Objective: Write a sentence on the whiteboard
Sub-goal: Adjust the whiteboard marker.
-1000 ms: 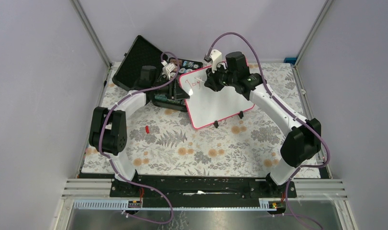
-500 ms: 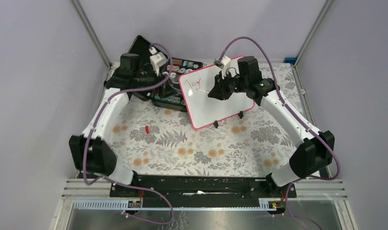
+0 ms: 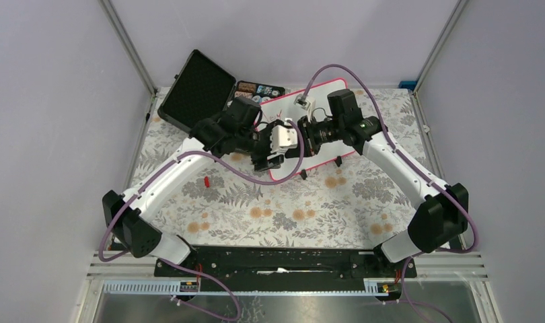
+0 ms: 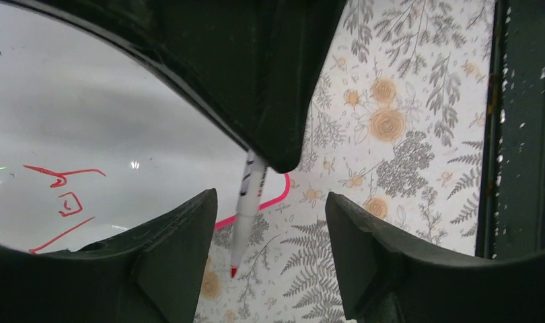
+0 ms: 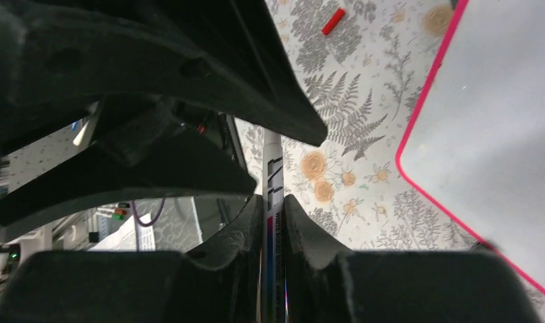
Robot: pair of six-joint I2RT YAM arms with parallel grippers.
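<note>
Left of the left claw (image 4: 270,202), the whiteboard (image 4: 122,134) carries the sentence (image 4: 61,176), a few red strokes. Left claw: jaws apart, holding nothing. Between its fingers points the red tip of the marker (image 4: 246,208), gripped by the closed right claw (image 5: 273,205); the board's corner lies to that claw's right.

Hazard: the claws stand close. Further approach could press the wet tip against a finger or knock the marker askew. A sweeping left wrist could smear the strokes.

Change: half a second earlier the left claw was at the open case (image 3: 196,91) and has since swung across. The marker tip, then over the board face, now hangs past its corner over the surface (image 4: 391,134).
</note>
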